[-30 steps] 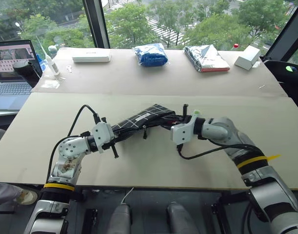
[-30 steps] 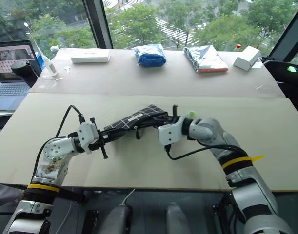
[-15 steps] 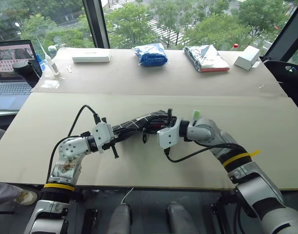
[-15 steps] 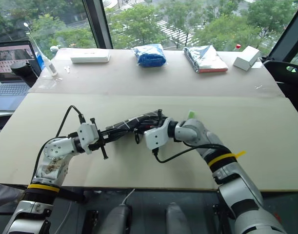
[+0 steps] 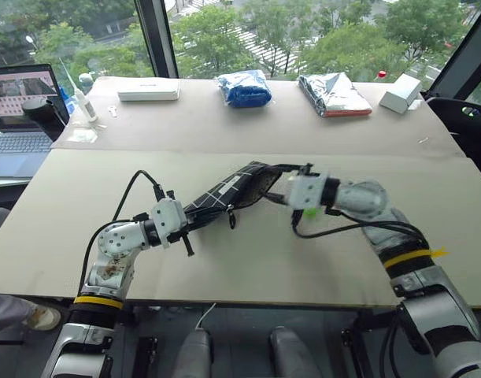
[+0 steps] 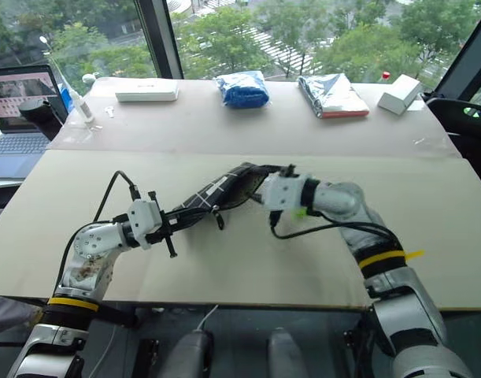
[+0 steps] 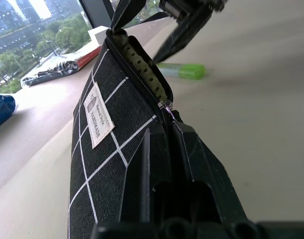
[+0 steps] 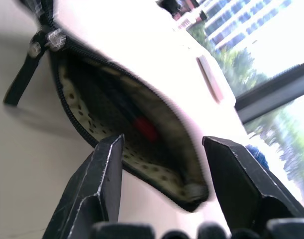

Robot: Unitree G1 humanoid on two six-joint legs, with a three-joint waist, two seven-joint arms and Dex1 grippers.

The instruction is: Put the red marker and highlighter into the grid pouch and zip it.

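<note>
While the left gripper (image 5: 194,223) pinches the pouch (image 5: 232,189) tight by its end and lifts it off the table (image 5: 248,260), the right gripper (image 5: 284,176) hangs at the pouch's open mouth, toward three o'clock of it, fingers spread and empty. Left wrist view: the zip gapes, and the highlighter (image 7: 181,71) lies on the table past the mouth, at about one o'clock. Right wrist view: the red marker (image 8: 142,127) sits inside the spotted lining. So the marker step looks done; I judge the highlighter comes next, needing a reach down and a narrow pinch.
</note>
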